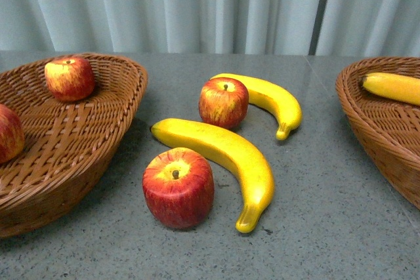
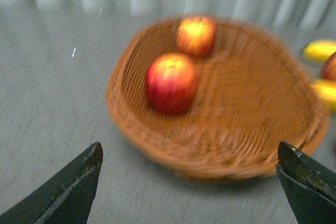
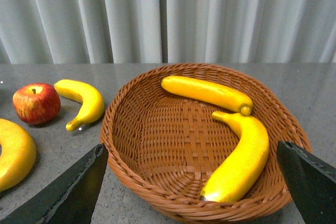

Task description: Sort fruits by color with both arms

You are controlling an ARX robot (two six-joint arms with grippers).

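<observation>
In the front view two red apples lie on the grey table, one near point(image 1: 178, 188) and one further back point(image 1: 224, 101), beside two yellow bananas, one near point(image 1: 223, 159) and one far point(image 1: 269, 101). The left wicker basket point(image 1: 98, 129) holds two apples, one at the back point(image 1: 69, 78) and one at the picture's left edge point(image 1: 8, 132). The right basket point(image 1: 367, 116) shows one banana point(image 1: 394, 87). Neither arm shows there. My left gripper point(image 2: 190, 182) is open and empty, apart from its basket point(image 2: 210, 145). My right gripper point(image 3: 191, 182) is open and empty before its basket point(image 3: 157, 182), which holds two bananas, one at the back point(image 3: 207, 92) and one nearer point(image 3: 239, 156).
Pale curtains hang behind the table. The left wrist view is blurred; it shows bare grey table point(image 2: 47, 103) beside the basket. The right wrist view shows an apple point(image 3: 36, 103) and a banana point(image 3: 81, 98) on the table.
</observation>
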